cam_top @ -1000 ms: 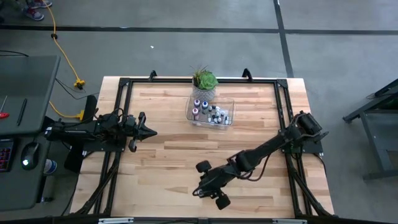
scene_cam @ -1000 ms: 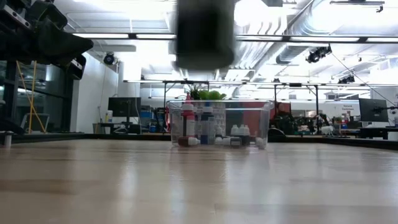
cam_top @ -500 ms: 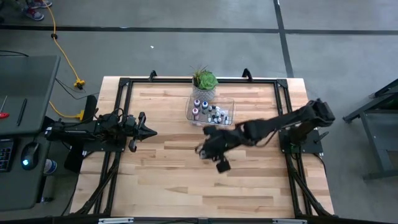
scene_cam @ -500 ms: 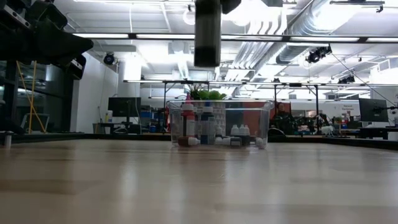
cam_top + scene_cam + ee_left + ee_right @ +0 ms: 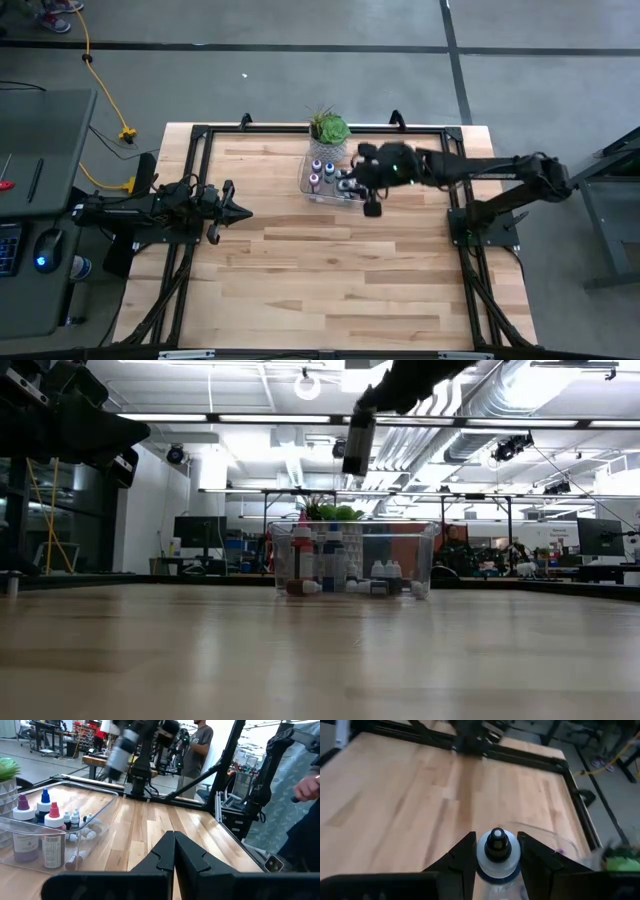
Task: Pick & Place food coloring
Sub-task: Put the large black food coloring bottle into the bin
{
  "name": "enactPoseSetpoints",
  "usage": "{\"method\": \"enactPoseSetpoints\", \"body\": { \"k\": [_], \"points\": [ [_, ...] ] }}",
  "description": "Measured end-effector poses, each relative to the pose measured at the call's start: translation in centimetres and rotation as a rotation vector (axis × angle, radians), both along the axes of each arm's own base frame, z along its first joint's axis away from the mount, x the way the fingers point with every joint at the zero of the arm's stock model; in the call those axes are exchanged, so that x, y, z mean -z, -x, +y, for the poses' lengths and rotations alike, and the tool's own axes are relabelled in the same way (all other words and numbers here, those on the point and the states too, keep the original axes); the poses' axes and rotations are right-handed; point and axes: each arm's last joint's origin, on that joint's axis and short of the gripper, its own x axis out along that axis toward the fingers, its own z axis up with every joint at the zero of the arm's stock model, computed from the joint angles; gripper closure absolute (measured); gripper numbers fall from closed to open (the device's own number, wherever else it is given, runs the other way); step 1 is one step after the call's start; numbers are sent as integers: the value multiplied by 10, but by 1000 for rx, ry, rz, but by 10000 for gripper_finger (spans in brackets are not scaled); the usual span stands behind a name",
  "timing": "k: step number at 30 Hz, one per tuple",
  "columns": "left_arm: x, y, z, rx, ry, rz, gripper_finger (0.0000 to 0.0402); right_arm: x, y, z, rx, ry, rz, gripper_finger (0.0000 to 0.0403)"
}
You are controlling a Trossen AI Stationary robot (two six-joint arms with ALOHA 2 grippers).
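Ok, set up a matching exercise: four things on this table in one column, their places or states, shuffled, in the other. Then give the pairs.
Things:
1. right gripper
2. left gripper
3. potted plant
4. clear tray

Places or states:
A. at the table's far edge, behind the tray
B. shut, over the table's left side, holding nothing
C. holds small bottles, some with coloured tips
D. shut on a bottle, above the tray

Pairs: 1-D, 2-B, 3-A, 4-C
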Motion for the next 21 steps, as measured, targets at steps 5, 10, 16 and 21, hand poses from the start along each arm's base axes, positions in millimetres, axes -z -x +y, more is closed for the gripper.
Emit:
{"method": "enactPoseSetpoints", "body": {
  "k": [5,10,16,21],
  "points": [
    [0,0,0,0,0,0,401,5,0,-32,56,-13,2,289],
    [0,0,0,0,0,0,401,23,-9,-57,149,-75,45,289],
    [0,0,0,0,0,0,401,42,-21,-67,189,-131,71,289],
    [0,0,0,1,0,0,401,60,-32,-69,197,-176,115,289]
  ]
}}
